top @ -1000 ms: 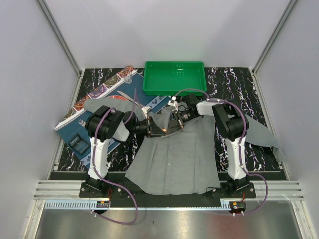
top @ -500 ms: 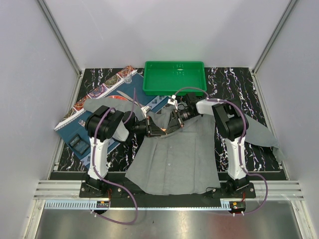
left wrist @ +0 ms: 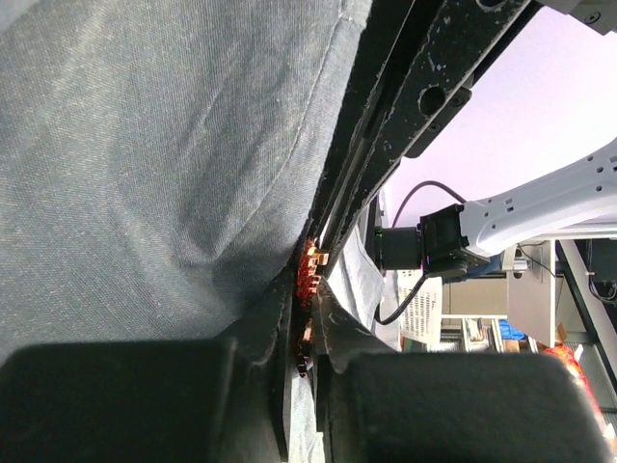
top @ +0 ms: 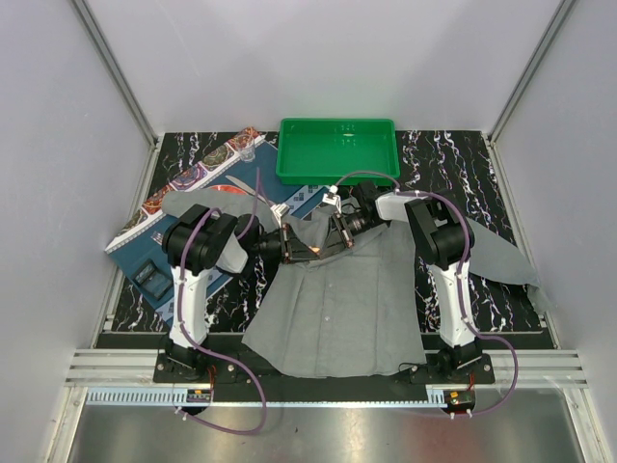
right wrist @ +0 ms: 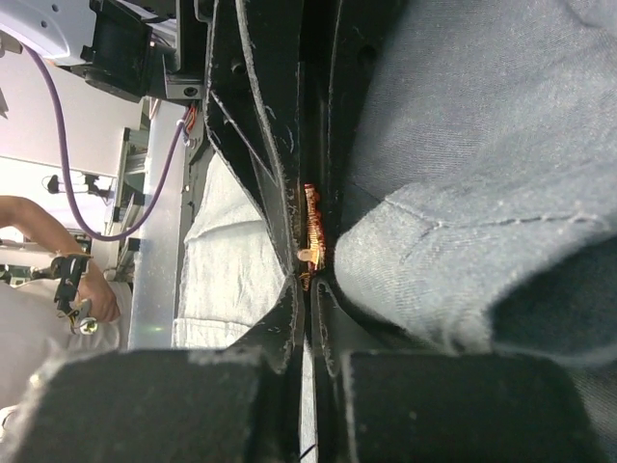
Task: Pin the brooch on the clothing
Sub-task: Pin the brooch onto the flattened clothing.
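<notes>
From above, my left fingers (top: 294,247) and right fingers (top: 333,236) meet tip to tip over the collar end of the shirt (top: 337,309). That spot is on the near side of the green tray (top: 337,149), a little in from the line of its left edge. The shirt lies flat on the counter (top: 439,159), running from near the tray toward my bases. The brooch (top: 310,253) is only a coppery fleck here, if that is it at all.

In the left wrist view, my left fingers (left wrist: 323,328) are pressed together, pinching the brooch (left wrist: 310,270). It sits edge-on as a thin red-orange strip against a fold of the shirt (left wrist: 164,164). Its long axis runs in line with my fingers, pointing out from the tips.

In the right wrist view, my right fingers (right wrist: 289,318) are also squeezed to a slit, nipping the brooch (right wrist: 312,231) at their tips. Again it is edge-on and lengthwise, with its flat side toward the shirt (right wrist: 463,193). I can't tell which part they grip.

My worry is the 2 grips working against each other. If either hand twists or pulls off-axis, the brooch could pivot and spring out. The pin could also skate along the fold without catching, or the bunched cloth could drag with me.
</notes>
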